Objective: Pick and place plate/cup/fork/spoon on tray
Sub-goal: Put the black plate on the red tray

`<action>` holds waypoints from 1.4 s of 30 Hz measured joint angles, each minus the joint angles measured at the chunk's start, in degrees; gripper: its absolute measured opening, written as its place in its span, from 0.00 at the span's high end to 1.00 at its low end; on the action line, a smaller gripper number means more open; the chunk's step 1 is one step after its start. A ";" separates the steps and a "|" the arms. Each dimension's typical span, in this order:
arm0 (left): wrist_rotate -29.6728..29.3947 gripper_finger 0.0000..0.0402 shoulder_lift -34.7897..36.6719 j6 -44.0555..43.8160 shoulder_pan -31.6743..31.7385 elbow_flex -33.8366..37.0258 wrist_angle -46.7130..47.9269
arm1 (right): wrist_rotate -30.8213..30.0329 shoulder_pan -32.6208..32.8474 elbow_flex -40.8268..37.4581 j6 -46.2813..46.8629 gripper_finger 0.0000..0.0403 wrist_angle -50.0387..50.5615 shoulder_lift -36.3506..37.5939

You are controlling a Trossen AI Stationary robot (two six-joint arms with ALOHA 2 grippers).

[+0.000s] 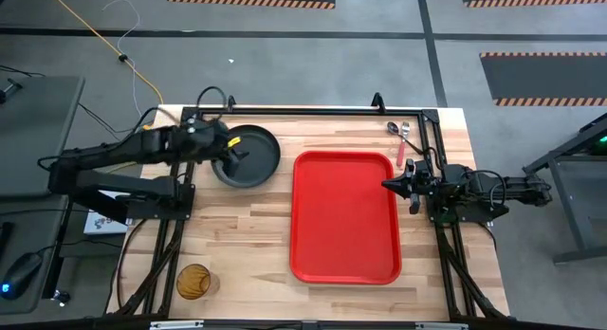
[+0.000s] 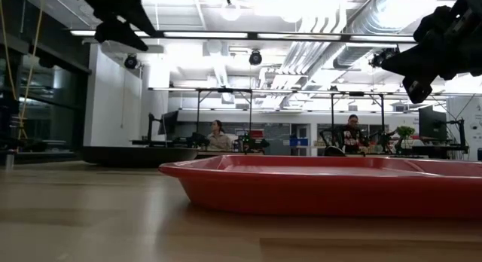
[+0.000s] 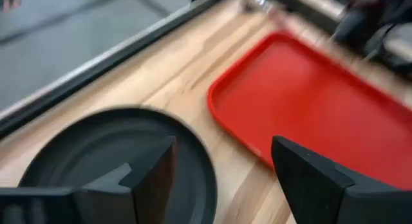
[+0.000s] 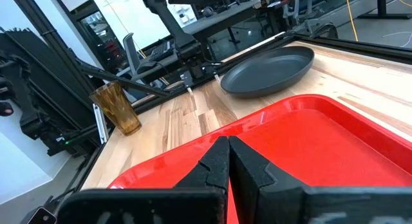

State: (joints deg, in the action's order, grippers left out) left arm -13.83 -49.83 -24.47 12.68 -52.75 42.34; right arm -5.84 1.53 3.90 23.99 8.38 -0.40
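Observation:
The dark plate (image 1: 248, 159) lies flat on the wooden table at the far left, and also shows in the right wrist view (image 4: 269, 71). My left gripper (image 1: 232, 152) is open and hovers above the plate. The red tray (image 1: 343, 216) lies flat in the table's middle. My right gripper (image 1: 387, 185) is shut and empty above the tray's right rim (image 4: 193, 143). The amber cup (image 1: 194, 281) stands upright at the near left. The pink-handled fork (image 1: 400, 152) and the spoon (image 1: 392, 128) lie at the far right.
A black metal frame (image 1: 313, 110) runs along the table's far edge and down both sides. Bare wood (image 1: 285, 207) lies between the plate and the tray and near the cup. People sit at desks in the room beyond (image 2: 218, 134).

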 joint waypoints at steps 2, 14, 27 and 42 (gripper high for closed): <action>1.90 0.36 -3.42 -0.46 1.52 -3.24 4.23 | 0.01 -0.01 0.00 0.02 1.00 0.00 0.00; 11.90 0.36 -20.26 6.70 6.17 -9.60 16.62 | 0.02 0.00 -0.01 0.00 1.00 -0.01 0.00; 18.46 0.36 -34.47 10.07 5.85 -9.60 16.09 | 0.01 -0.02 -0.01 0.02 1.00 -0.01 0.00; 11.63 0.37 -45.31 8.01 -1.78 -9.57 10.18 | 0.02 0.01 0.00 0.01 1.00 -0.01 0.00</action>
State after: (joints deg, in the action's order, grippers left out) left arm -2.20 -95.14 -16.46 10.90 -62.33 52.52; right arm -5.82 1.54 3.90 24.00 8.37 -0.40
